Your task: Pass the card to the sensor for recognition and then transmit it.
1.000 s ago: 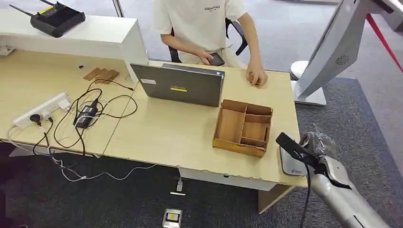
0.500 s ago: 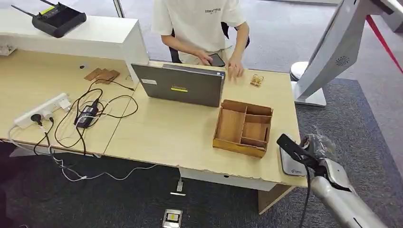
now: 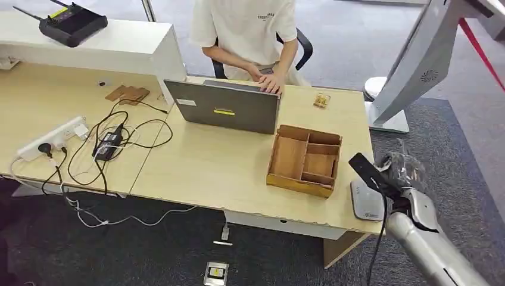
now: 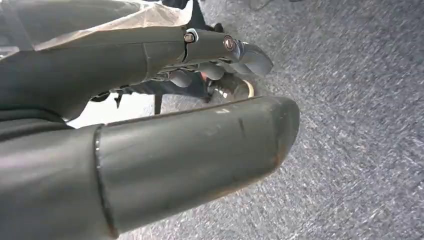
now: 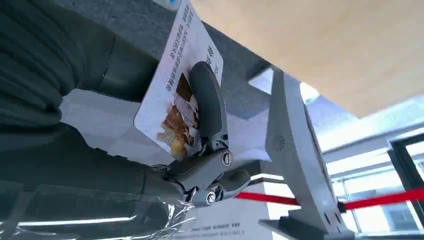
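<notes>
Desk: we see the long pale wooden desk [image 3: 226,161] across the head view, on grey carpet [image 3: 464,149]; the right wrist view gives us its top upside down.
Person: someone in a white T-shirt [image 3: 247,27] sits behind the desk, hands at the far side of the grey laptop [image 3: 223,106].
Stand: a tilted white screen stand [image 3: 417,59] rises past the desk's right end, and our right wrist view adds a red barrier tape [image 5: 380,199] beside it.
Shelf: a raised white counter [image 3: 101,44] at the back left carries a black router [image 3: 65,22].
Tray: we find the wooden divided tray [image 3: 305,159] between the laptop and the sensor, apart from both.
Cables: a white power strip [image 3: 53,138] and black cords [image 3: 113,143] lie on the left half.
Right hand: our right hand [image 3: 402,173] hangs over the desk's near right corner, a black wrist camera bar [image 3: 366,171] in front of it.
Card: the right wrist view shows the white printed card [image 5: 177,95] pinched under the thumb, which the head view hides from us.
Sensor: the flat white sensor [image 3: 364,204] lies at the desk corner, just below that hand; whether card and sensor touch, we cannot tell.
Left hand: our left hand [image 4: 165,100] hangs over carpet, fingers spread open and holding nothing.
</notes>
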